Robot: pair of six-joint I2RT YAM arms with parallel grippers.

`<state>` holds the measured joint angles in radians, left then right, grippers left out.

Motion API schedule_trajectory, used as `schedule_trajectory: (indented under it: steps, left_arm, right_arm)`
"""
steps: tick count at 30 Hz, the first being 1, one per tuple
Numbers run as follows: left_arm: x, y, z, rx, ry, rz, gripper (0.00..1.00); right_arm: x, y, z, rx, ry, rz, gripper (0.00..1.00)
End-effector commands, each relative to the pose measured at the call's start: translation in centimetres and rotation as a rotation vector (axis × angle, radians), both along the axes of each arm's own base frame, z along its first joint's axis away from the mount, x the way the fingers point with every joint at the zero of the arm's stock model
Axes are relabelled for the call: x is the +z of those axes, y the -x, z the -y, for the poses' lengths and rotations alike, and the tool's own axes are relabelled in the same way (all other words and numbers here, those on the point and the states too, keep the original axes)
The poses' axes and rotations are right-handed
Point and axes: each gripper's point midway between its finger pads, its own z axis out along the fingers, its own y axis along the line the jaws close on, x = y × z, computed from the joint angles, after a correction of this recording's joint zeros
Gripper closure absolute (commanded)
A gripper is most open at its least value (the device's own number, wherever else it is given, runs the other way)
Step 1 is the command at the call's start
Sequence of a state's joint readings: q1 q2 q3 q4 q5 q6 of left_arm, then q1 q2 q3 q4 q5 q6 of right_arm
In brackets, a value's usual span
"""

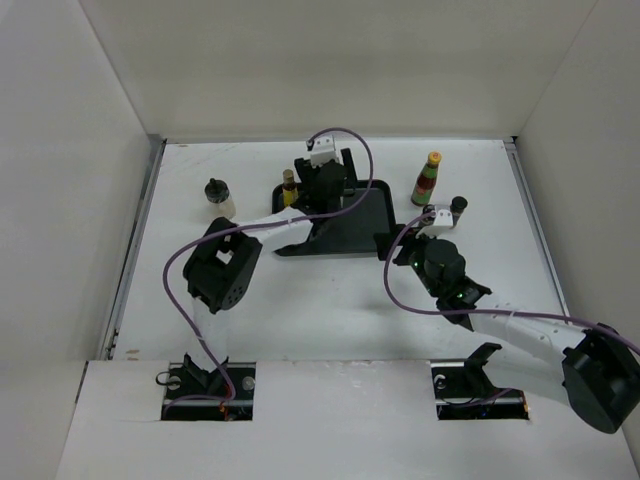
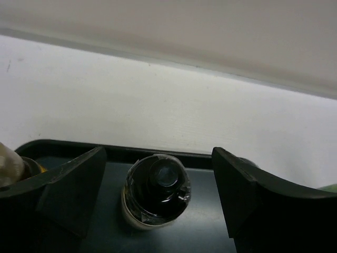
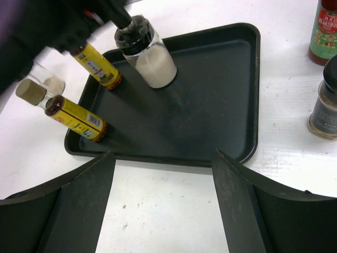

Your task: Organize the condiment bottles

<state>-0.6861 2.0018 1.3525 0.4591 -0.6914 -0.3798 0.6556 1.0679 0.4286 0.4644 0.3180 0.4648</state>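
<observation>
A stubby pale bottle with a black cap (image 2: 156, 192) stands upright in the black tray (image 1: 355, 225), near its far edge. My left gripper (image 2: 158, 196) straddles it, open, with both fingers clear of its sides. In the right wrist view the same bottle (image 3: 149, 55) stands with two slim yellow-labelled bottles (image 3: 97, 66) (image 3: 76, 113) to its left in the tray. A red bottle with a green neck (image 1: 427, 180) and a dark jar (image 1: 458, 210) stand on the table right of the tray. My right gripper (image 3: 163, 211) is open over bare table at the tray's near edge.
Another stubby pale bottle (image 1: 217, 197) stands alone on the table left of the tray. White walls enclose the table at the back and on both sides. The left arm's purple cable (image 1: 180, 270) loops over the table's left half.
</observation>
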Motion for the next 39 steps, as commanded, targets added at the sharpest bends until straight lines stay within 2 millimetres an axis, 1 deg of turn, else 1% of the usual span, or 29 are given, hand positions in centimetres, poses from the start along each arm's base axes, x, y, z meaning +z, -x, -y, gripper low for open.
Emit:
schedule_trajectory:
  steps: [1,2,3,4,5,6,8,9,10,12,14,15,16,19,21,23,25,28,31,34,36,39]
  left_arm:
    - [15.6,2.8,-0.9,-0.036,0.161,0.258,0.19]
    - [17.5,3.5,-1.7,-0.028,0.158,0.281,0.19]
    - [18.6,4.1,-2.9,-0.014,0.154,0.29,0.19]
    - [19.2,4.7,-4.2,0.004,0.153,0.289,0.19]
    - [19.3,5.1,-6.2,0.04,0.145,0.281,0.19]
    - [19.1,5.3,-7.7,0.072,0.138,0.27,0.19]
    - [17.6,5.9,-12.7,0.177,0.116,0.222,0.19]
    - [16.5,6.3,-14.8,0.219,0.117,0.192,0.19]
    - [15.4,6.6,-17.0,0.263,0.117,0.158,0.18]
    - [12.3,7.0,-21.1,0.349,0.104,0.071,0.18]
    - [9.0,7.0,-24.4,0.417,0.08,-0.018,0.16]
    - [7.5,6.8,-25.7,0.44,0.08,-0.058,0.16]
    - [6.2,6.5,-26.6,0.454,0.081,-0.092,0.16]
    - [2.9,5.3,-28.3,0.485,0.076,-0.175,0.16]
    - [1.2,4.2,-29.0,0.501,0.059,-0.221,0.15]
    - [0.0,3.4,-29.5,0.515,0.045,-0.254,0.15]
    - [-0.5,2.9,-29.7,0.52,0.039,-0.267,0.15]
    - [-0.7,2.1,-30.3,0.54,0.023,-0.27,0.16]
    - [-1.5,1.3,-30.7,0.545,0.018,-0.285,0.16]
    - [-2.2,0.8,-30.7,0.537,0.022,-0.292,0.17]
    - [-2.9,0.5,-30.6,0.53,0.022,-0.304,0.2]
    - [-3.9,0.5,-30.8,0.531,0.023,-0.322,0.21]
  right_arm:
    - [2.0,-0.3,0.3,-0.022,-0.05,0.059,0.2]
    - [2.0,-0.3,0.3,-0.022,-0.05,0.059,0.2]
    - [2.0,-0.3,0.3,-0.022,-0.05,0.059,0.2]
    - [1.9,-0.3,0.3,-0.022,-0.048,0.057,0.19]
    - [1.8,-0.4,0.3,-0.022,-0.047,0.055,0.19]
    - [1.7,-0.4,0.2,-0.02,-0.044,0.052,0.19]
    - [1.6,-0.4,0.0,-0.017,-0.04,0.047,0.18]
    - [1.5,-0.5,-0.1,-0.015,-0.04,0.046,0.18]
    - [1.4,-0.6,-0.2,-0.015,-0.038,0.043,0.18]
    - [1.2,-0.7,-0.3,-0.014,-0.033,0.037,0.18]
    - [1.2,-0.7,-0.4,-0.011,-0.032,0.037,0.18]
    - [1.2,-0.7,-0.4,-0.011,-0.032,0.038,0.18]
    - [1.2,-0.7,-0.4,-0.011,-0.031,0.036,0.18]
    - [1.0,-0.7,-0.5,-0.011,-0.028,0.033,0.18]
    - [1.0,-0.7,-0.5,-0.01,-0.025,0.032,0.17]
    - [0.9,-0.7,-0.5,-0.007,-0.025,0.031,0.17]
    - [0.8,-0.7,-0.5,-0.007,-0.022,0.027,0.17]
    - [0.6,-0.8,-0.6,-0.007,-0.018,0.022,0.17]
    - [0.2,-1.0,-0.7,-0.008,-0.006,0.011,0.17]
    - [0.1,-1.0,-0.8,-0.007,-0.003,0.01,0.17]
    - [0.0,-1.1,-0.8,-0.007,-0.001,0.007,0.17]
    - [0.0,-1.1,-0.8,-0.008,-0.002,0.009,0.16]
